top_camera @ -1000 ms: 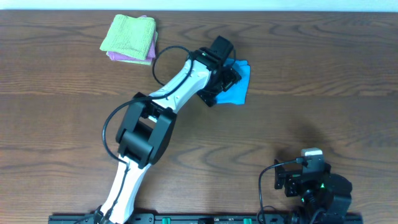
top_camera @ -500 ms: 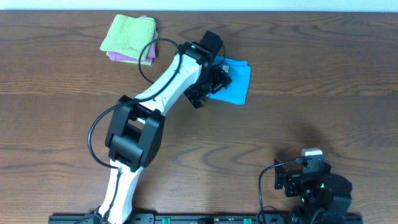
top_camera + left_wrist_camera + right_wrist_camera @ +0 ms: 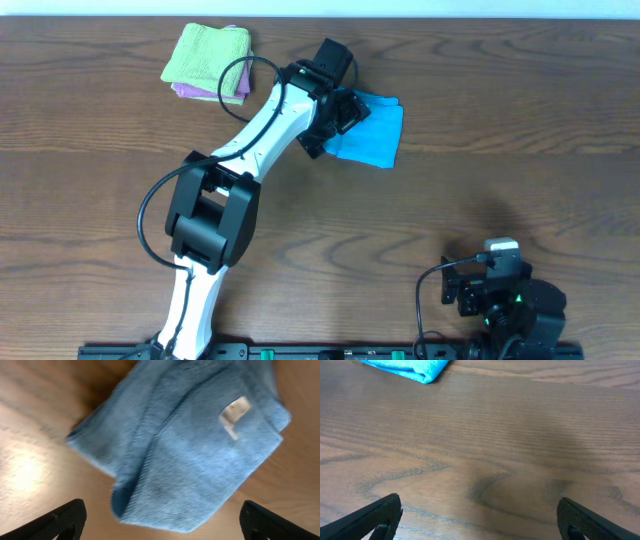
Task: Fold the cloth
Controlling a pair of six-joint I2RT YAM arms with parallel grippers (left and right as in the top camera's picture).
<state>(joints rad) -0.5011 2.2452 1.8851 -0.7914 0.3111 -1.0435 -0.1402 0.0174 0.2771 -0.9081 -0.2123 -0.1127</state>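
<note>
A blue cloth [image 3: 372, 134] lies folded on the wooden table at the back centre. It fills the left wrist view [image 3: 185, 445], with a white tag [image 3: 234, 414] on top. My left gripper [image 3: 335, 118] hovers over the cloth's left edge, open and empty, its fingers [image 3: 65, 517] wide apart on either side of the cloth's near corner. My right gripper [image 3: 479, 522] is open and empty, parked at the front right of the table [image 3: 500, 285]. A corner of the blue cloth shows far off in the right wrist view [image 3: 410, 367].
A stack of folded cloths, green [image 3: 208, 55] on top of pink [image 3: 190, 92], sits at the back left. The left arm [image 3: 250, 160] stretches diagonally across the table's middle.
My left gripper has moved left and a little back, off the blue cloth's middle to its left edge. The cloth now lies more exposed. The right arm has not moved.
</note>
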